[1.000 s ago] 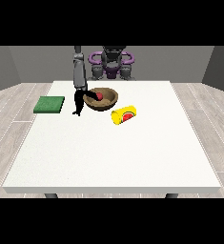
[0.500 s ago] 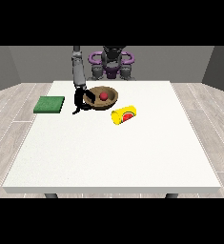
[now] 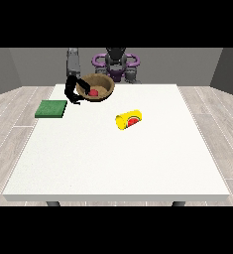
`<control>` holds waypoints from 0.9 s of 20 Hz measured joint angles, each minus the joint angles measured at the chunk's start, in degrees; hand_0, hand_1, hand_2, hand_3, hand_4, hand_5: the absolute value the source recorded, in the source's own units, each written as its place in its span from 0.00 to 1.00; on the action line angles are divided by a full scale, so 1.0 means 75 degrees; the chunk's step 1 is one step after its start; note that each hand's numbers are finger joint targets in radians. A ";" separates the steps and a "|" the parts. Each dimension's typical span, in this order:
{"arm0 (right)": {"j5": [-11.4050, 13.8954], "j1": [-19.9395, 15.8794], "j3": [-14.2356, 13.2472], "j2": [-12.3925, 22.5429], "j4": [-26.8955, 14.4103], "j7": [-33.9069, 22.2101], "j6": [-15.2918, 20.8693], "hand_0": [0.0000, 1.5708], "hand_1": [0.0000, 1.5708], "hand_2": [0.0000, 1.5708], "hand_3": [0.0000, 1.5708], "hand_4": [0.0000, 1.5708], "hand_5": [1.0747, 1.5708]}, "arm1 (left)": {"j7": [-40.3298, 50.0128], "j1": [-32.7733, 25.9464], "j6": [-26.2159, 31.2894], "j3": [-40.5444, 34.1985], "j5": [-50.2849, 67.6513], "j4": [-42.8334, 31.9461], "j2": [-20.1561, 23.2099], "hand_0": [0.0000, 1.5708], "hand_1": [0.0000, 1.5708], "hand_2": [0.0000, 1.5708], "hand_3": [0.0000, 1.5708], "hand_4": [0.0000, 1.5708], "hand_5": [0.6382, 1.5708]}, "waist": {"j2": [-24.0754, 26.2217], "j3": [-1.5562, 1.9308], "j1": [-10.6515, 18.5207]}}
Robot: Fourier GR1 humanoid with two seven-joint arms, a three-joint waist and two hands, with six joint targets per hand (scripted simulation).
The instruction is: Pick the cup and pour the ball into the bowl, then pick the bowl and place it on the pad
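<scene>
gripping the bowl [image 3: 95,88], robot hand [image 3: 72,92] has lifted it, ball [image 3: 94,92] inside

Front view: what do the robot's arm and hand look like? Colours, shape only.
One arm shows at the view's left: a slim grey limb ending in a black hand. The torso behind has purple, rounded shoulder parts. No cables or markings are discernible.

Illumination is bright and even across the white bench [image 3: 116,158], with no glare or hot spots. Shadows are faint: none shows under the yellow cup [image 3: 129,120]. Edges run straight without distortion; focus is uniform from front edge to rear.
</scene>
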State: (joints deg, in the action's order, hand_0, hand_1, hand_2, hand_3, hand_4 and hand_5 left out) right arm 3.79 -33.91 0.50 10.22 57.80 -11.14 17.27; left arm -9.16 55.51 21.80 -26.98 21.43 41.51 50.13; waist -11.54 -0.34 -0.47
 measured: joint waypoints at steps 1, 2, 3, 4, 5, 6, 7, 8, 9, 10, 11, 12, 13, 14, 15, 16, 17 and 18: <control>-0.0013 0.0001 0.0009 0.0062 0.0097 -0.0167 -0.0091 1.00 1.00 1.00 1.00 0.80 0.83 | -0.0127 -0.0140 0.0104 -0.0086 0.0013 -0.0131 0.0116 0.00 0.00 0.00 0.00 0.00 0.97 | 0.0015 0.0007 -0.0092; -0.0041 -0.0040 -0.0034 0.0129 0.0156 -0.0288 -0.0147 1.00 1.00 1.00 1.00 0.82 0.82 | -0.0286 -0.0269 0.0192 -0.0148 0.0020 -0.0207 0.0185 0.00 0.00 0.00 0.00 0.00 0.97 | -0.0022 0.0014 -0.0130; -0.0094 -0.0013 -0.0058 0.0176 0.0211 -0.0346 -0.0261 1.00 1.00 1.00 1.00 0.83 0.84 | -0.0370 -0.0357 0.0210 -0.0215 0.0022 -0.0295 0.0280 0.00 0.00 0.00 0.00 0.00 0.97 | -0.0041 0.0019 -0.0221; -0.0070 -0.0048 -0.0052 0.0191 0.0231 -0.0386 -0.0282 1.00 1.00 1.00 1.00 0.83 0.90 | -0.0357 -0.0330 0.0295 -0.0277 0.0061 -0.0376 0.0442 0.00 0.00 0.00 0.00 0.00 0.97 | -0.0113 0.0023 -0.0271; -0.0125 -0.0142 -0.0121 0.0314 0.0254 -0.0396 -0.0423 1.00 1.00 1.00 1.00 0.83 0.90 | -0.0412 -0.0304 0.0353 -0.0350 0.0091 -0.0433 0.0596 0.00 0.00 0.00 0.00 0.00 0.97 | -0.0254 0.0028 -0.0319; -0.0115 -0.0196 -0.0139 0.0359 0.0252 -0.0399 -0.0467 1.00 1.00 1.00 1.00 0.83 0.90 | -0.0447 -0.0276 0.0336 -0.0392 0.0102 -0.0476 0.0685 0.00 0.00 0.00 0.00 0.00 0.97 | -0.0342 0.0031 -0.0374; -0.0155 -0.0237 -0.0198 0.0516 0.0209 -0.0421 -0.0643 1.00 1.00 1.00 1.00 0.83 0.90 | -0.0460 -0.0283 0.0309 -0.0410 0.0102 -0.0487 0.0733 0.00 0.00 0.00 0.00 0.00 0.96 | -0.0385 0.0035 -0.0405; -0.0196 -0.0290 -0.0305 0.0686 0.0129 -0.0363 -0.0776 1.00 1.00 1.00 1.00 0.83 0.90 | -0.0490 -0.0298 0.0330 -0.0402 0.0112 -0.0452 0.0730 0.00 0.00 0.00 0.00 0.00 0.96 | -0.0459 0.0038 -0.0393; -0.0201 -0.0339 -0.0359 0.0777 0.0017 -0.0331 -0.0866 1.00 1.00 1.00 1.00 0.83 0.90 | -0.0487 -0.0281 0.0239 -0.0368 0.0106 -0.0379 0.0666 0.00 0.00 0.00 0.00 0.00 0.96 | -0.0477 0.0040 -0.0399; -0.0245 -0.0429 -0.0464 0.0920 -0.0057 -0.0237 -0.0979 1.00 1.00 1.00 1.00 0.83 0.90 | -0.0553 -0.0254 0.0211 -0.0376 0.0114 -0.0326 0.0669 0.00 0.00 0.00 0.00 0.00 0.96 | -0.0614 0.0043 -0.0389; -0.0222 -0.0407 -0.0499 0.1044 -0.0117 -0.0175 -0.1066 1.00 1.00 1.00 1.00 0.82 0.89 | -0.0564 -0.0298 0.0193 -0.0357 0.0096 -0.0310 0.0668 0.00 0.00 0.00 0.00 0.00 0.97 | -0.0599 0.0043 -0.0405; -0.0247 -0.0433 -0.0587 0.1206 -0.0220 -0.0079 -0.1200 1.00 1.00 1.00 1.00 0.83 0.90 | -0.0534 -0.0287 0.0146 -0.0331 0.0092 -0.0243 0.0658 0.00 0.00 0.00 0.00 0.00 0.96 | -0.0614 0.0045 -0.0411; -0.0285 -0.0495 -0.0714 0.1438 -0.0345 0.0055 -0.1359 1.00 1.00 1.00 1.00 0.83 0.91 | -0.0542 -0.0282 0.0094 -0.0298 0.0082 -0.0145 0.0621 0.00 0.00 0.00 0.00 0.00 0.96 | -0.0694 0.0049 -0.0389; -0.0321 -0.0488 -0.0806 0.1604 -0.0469 0.0212 -0.1521 1.00 1.00 1.00 1.00 0.83 0.92 | -0.0513 -0.0272 0.0051 -0.0291 0.0097 -0.0080 0.0607 0.00 0.00 0.00 0.00 0.00 0.96 | -0.0726 0.0048 -0.0395; -0.0386 -0.0522 -0.0952 0.1800 -0.0632 0.0360 -0.1674 1.00 1.00 1.00 1.00 0.83 0.93 | -0.0476 -0.0249 -0.0012 -0.0273 0.0113 0.0024 0.0575 0.00 0.00 0.00 0.00 0.00 0.96 | -0.0771 0.0051 -0.0370; -0.0426 -0.0517 -0.1063 0.1905 -0.0791 0.0549 -0.1759 1.00 1.00 1.00 1.00 0.83 0.92 | -0.0420 -0.0212 -0.0098 -0.0258 0.0126 0.0123 0.0555 0.00 0.00 0.00 0.00 0.00 0.96 | -0.0819 0.0051 -0.0362; -0.0492 -0.0513 -0.1204 0.2069 -0.0979 0.0726 -0.1897 1.00 1.00 1.00 0.94 0.83 0.92 | -0.0355 -0.0208 -0.0182 -0.0208 0.0126 0.0266 0.0485 0.00 0.00 0.00 0.00 0.00 0.96 | -0.0822 0.0055 -0.0342; -0.0535 -0.0494 -0.1315 0.2238 -0.1083 0.0869 -0.2023 1.00 1.00 1.00 0.78 0.82 0.93 | -0.0350 -0.0234 -0.0150 -0.0214 0.0141 0.0306 0.0529 0.00 0.00 0.00 0.00 0.00 0.96 | -0.0850 0.0055 -0.0329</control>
State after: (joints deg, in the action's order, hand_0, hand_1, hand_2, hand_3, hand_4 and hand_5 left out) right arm -0.22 -37.62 -9.37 27.00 49.68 -4.62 2.10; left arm -11.78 53.76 20.68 -28.59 22.49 43.81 54.10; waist -17.91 0.07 -2.94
